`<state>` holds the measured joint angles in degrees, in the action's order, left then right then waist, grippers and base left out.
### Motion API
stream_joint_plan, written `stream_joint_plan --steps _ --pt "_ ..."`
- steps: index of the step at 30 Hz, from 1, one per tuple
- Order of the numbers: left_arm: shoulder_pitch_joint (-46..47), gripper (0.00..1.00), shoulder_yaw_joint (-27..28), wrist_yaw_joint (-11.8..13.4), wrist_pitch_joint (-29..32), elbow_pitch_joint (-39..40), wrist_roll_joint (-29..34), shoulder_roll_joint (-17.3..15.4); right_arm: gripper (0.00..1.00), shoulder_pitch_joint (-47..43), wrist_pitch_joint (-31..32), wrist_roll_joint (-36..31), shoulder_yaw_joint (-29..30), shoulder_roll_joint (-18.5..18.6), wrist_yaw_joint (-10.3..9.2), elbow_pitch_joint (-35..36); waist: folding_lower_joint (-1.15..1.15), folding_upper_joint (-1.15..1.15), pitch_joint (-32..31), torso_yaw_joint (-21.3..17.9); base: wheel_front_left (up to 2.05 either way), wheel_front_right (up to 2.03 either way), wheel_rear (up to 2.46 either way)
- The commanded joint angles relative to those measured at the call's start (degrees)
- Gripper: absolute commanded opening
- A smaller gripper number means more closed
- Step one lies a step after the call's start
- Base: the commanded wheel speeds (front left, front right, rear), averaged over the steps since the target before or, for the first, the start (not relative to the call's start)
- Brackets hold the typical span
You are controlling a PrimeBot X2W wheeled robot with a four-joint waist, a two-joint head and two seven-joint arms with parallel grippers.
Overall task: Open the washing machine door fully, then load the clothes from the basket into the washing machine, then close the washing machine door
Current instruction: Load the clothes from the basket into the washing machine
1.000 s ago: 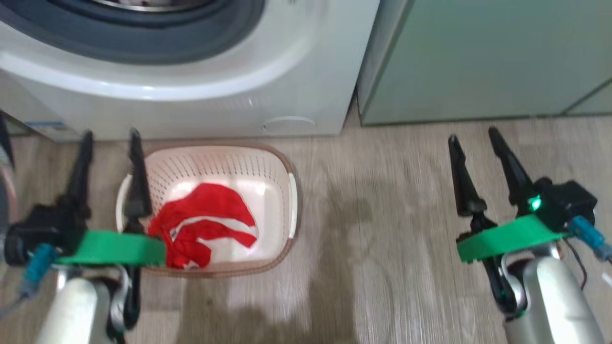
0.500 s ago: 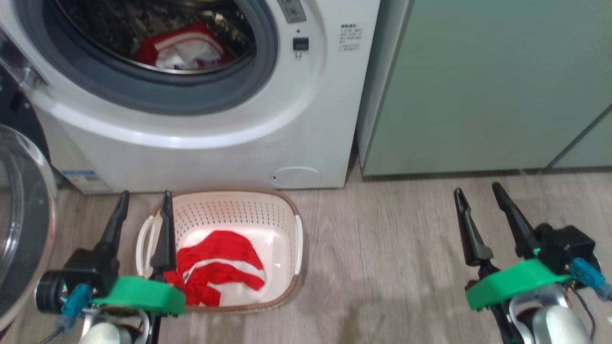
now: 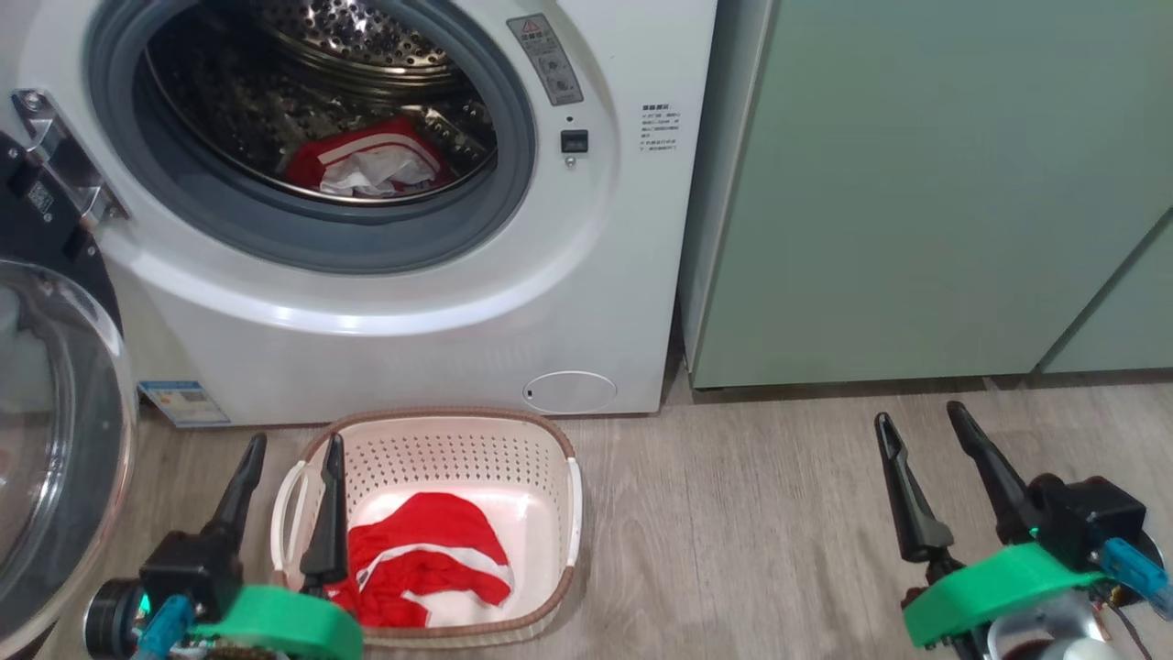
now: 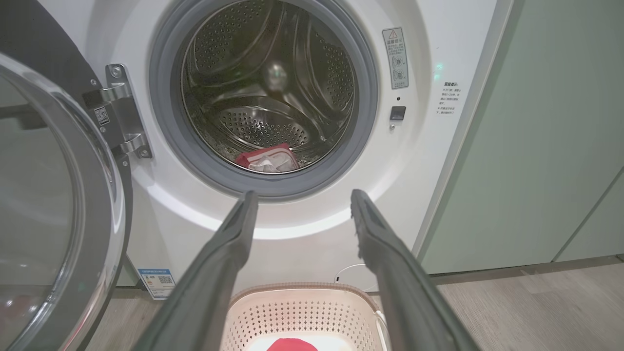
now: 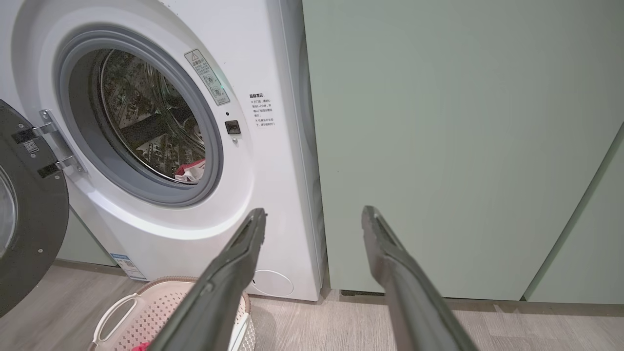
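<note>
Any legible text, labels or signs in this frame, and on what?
No words can be read.
Warning sticker on the washing machine: triangle sign, text too small.
Printed block beside it: too small.
Blue sticker low on the front: QR code, text blurred.
Hinge label: QR code, unreadable.

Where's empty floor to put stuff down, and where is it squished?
The big bare patch is the grey wood-look floor between the cream perforated plastic basket and the right gripper, in front of the pale green cabinet. It is crowded on the left: the left gripper hangs at the basket's edge, beside the round glass washing machine door.
</note>
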<state>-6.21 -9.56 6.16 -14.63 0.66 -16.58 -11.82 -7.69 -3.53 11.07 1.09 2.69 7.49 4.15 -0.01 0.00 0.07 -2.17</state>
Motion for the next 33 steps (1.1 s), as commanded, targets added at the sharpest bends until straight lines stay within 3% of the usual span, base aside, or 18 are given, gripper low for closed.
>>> stream_joint_plan --steps 1,33 --pt "1.9 1.00 1.7 0.1 0.0 1.9 0.1 -0.5 1.00 1.1 0.1 -0.5 -1.2 0.2 0.00 2.7 0.01 0.00 0.0 0.0 0.00 0.00 0.00" --pt "3.8 1.00 1.4 0.7 -0.1 2.2 -0.4 -0.7 1.00 2.2 -0.2 -0.2 -2.0 0.2 0.00 3.5 0.01 0.00 2.3 0.5 0.00 0.00 0.00"
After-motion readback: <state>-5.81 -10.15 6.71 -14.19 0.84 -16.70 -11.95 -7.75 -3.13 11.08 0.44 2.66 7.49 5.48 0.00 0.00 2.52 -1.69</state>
